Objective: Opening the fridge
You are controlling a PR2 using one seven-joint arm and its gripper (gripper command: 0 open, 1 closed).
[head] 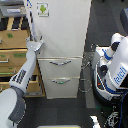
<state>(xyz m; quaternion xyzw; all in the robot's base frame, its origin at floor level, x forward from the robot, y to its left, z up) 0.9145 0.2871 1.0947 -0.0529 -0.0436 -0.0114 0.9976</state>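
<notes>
- The end effector (35, 45) is seen at the left edge of the fridge (62, 35), right where the long vertical handle (31, 20) ends, at about the level of the upper door's lower part.
- Whether the end effector is spread, pressed together, or pinched on the handle cannot be told; the picture is too coarse at that spot.
- The arm (22, 75) is stretched up from the lower left corner of the exterior view toward the fridge's handle side, a reach judged to suit a pull on the door from its free edge.
- The fridge is found upright in the middle of the view, its upper door apparently still shut, flush with the body.
- One green-marked sticker (43, 9) is counted, near the top left of the fridge's upper door.
- Two lower drawers are counted beneath that door: an upper drawer (60, 66) and a lower drawer (61, 85), each with one curved handle, both apparently closed.
- One tan wooden cabinet (12, 50) is noted just left of the fridge, behind the arm.
- One second robot body (114, 65), white with blue trim, is noted to the right of the fridge, apart from it.
- The step in hand is judged to be the securing of the handle; the opening itself is not yet done.
</notes>
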